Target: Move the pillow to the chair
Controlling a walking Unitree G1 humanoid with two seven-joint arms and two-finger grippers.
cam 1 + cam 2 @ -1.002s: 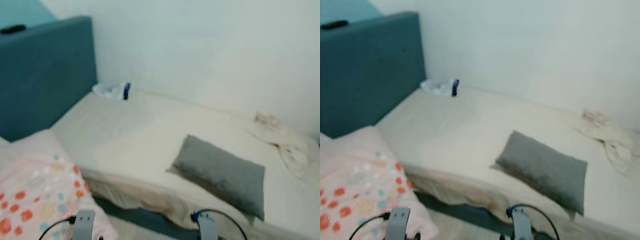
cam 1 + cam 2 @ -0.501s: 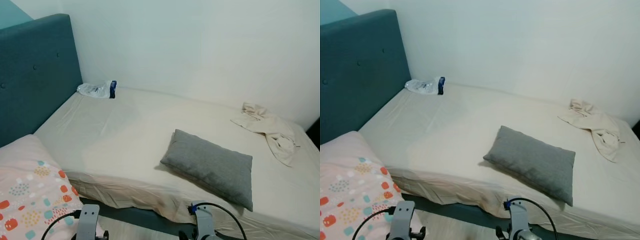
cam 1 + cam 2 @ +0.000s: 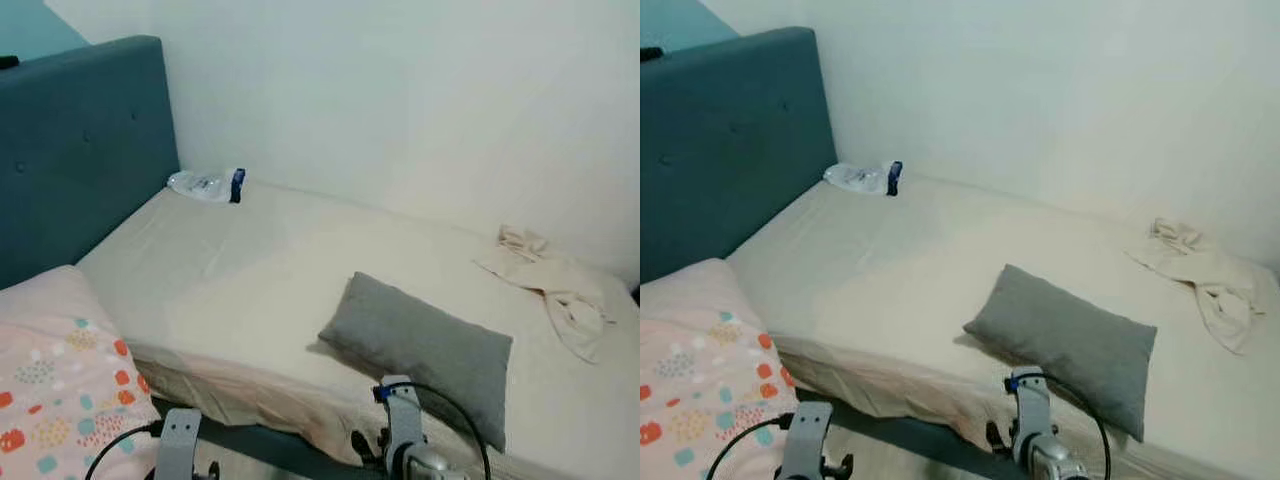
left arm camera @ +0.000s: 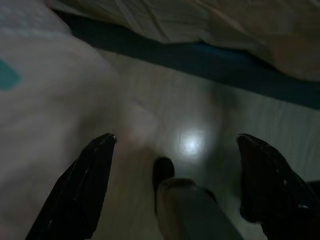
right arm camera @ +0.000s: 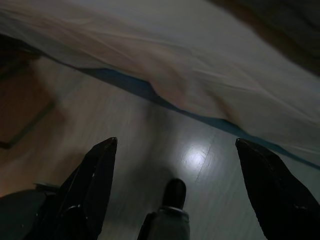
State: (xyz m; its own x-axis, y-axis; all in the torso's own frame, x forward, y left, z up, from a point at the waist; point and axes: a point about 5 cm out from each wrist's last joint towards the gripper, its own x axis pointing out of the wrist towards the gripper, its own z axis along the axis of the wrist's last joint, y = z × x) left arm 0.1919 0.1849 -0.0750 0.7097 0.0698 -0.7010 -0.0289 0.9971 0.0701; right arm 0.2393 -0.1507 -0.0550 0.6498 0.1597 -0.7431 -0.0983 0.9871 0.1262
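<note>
Both grippers, left (image 4: 175, 185) and right (image 5: 175, 185), hang spread wide and empty over the floor.
The gray pillow (image 3: 420, 345) lies near the bed's (image 3: 250, 270) front edge. The view has slid a bit and the right arm now sits higher, nearer the pillow; no grab yet.

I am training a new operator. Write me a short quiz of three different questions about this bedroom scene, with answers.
1. True or false: the grey rectangular fabric pillow lies on the beige-sheeted bed.
2. What lies nearest the teal upholstered headboard? A crumpled cream cloth; B clear plastic bag.
3. Fill in: the left gripper and right gripper both have their jaws ___.

Key: 1 true; 2 B; 3 open.
</note>
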